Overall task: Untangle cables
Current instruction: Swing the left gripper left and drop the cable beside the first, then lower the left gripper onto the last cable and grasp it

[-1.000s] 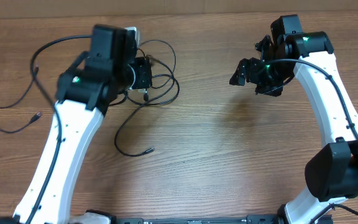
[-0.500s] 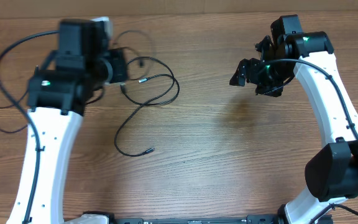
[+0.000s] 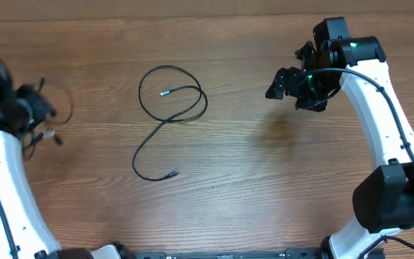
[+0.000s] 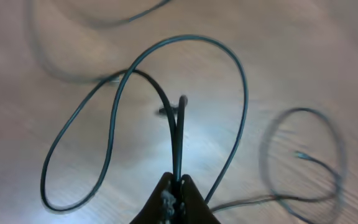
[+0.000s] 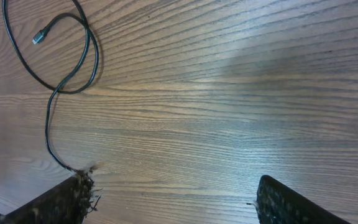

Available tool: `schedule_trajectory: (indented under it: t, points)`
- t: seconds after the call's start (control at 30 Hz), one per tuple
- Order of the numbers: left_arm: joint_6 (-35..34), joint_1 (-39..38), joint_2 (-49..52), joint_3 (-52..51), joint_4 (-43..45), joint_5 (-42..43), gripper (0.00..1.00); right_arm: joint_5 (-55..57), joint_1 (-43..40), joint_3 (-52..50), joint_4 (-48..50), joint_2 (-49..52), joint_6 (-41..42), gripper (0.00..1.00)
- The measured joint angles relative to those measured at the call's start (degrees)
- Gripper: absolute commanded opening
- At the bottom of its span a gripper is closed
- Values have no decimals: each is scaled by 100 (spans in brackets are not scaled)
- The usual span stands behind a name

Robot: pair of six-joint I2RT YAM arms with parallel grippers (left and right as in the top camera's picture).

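The left arm is cut off at the overhead frame's edge and smeared by blur, so we can't read its jaws there. The wrist view settles it: the left gripper (image 4: 176, 190) is clamped tight on the pinched cable (image 4: 178, 137), with two strands rising straight out ahead of the jaws. We can't tell if that is one cable doubled or two. The rest swings in a wide, blurry loop ahead of the fingertips; lifted or lying, we can't tell. Overhead shows only a faint arc and a dangling bit beside that gripper.

The loose cable (image 3: 165, 121) lies flat on the bench (image 3: 264, 180) between the two grippers, well apart from each. It forms a loop with a silvery tip inside, plus a tail curving to a second plug.

The right gripper (image 5: 173, 183) hangs with its jaws spread wide over bare wood. Its wrist view catches the loose cable ahead and off to the picture's left, the tail running behind the finger on that side. That hides the far plug, which only the overhead shows. The left wrist view gives that cable as a blurred ring to the gripper's right.
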Motion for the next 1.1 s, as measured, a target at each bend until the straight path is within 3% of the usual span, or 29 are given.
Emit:
schedule_trajectory:
  t: [0.33,0.43,0.47,0.5,0.53,0.57,0.87,1.1]
  points:
    - [-354,2173,0,-1541,1237,85,4,2,0,0,-17,0,0,83]
    - [-452,2459,2,-1751,1735,85,6,0,0,0,-20,0,-2,83]
    - [-472,2472,2,-1781,1961,85,16,0,0,0,-20,0,0,83]
    - [-507,2470,2,-1788,2081,87,33,0,0,0,-15,0,2,83]
    - [-529,2470,2,-1790,2240,83,81,0,0,0,-20,0,0,83]
    - [-586,2455,2,-1790,2345,66,100,2,0,0,-22,0,2,83]
    - [-1005,2332,57,-1794,2776,15,100,2,0,0,-63,0,0,83]
    - [-354,1204,-33,-1794,3003,713,100,15,0,0,-4,0,0,83]
